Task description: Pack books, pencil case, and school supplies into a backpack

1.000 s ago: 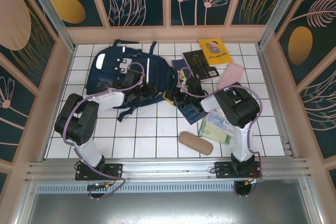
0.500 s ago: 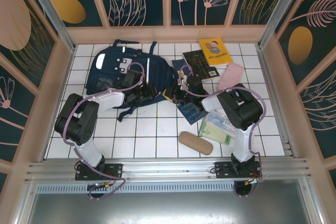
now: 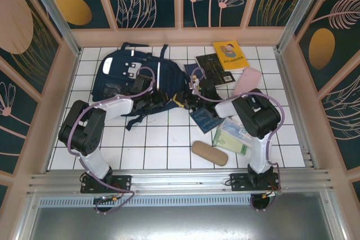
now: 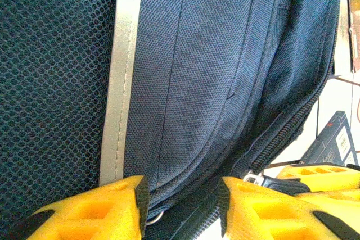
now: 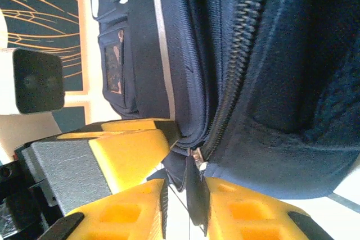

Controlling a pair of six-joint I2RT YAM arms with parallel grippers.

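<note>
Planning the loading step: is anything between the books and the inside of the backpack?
Yes: the zipper on the backpack looks shut along the visible stretch. The right gripper pinches its pull tab, sitting between backpack and books.

Overhead, plus wrist close-ups of backpack (image 4: 225,82)

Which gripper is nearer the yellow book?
Right. The right gripper is at the backpack edge, below-left of the yellow book; left gripper is farther left, on the backpack.

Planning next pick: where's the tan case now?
Top view: the tan case lies on the table, toward its near edge, right of centre, just beside the pale green-white packet.
</note>
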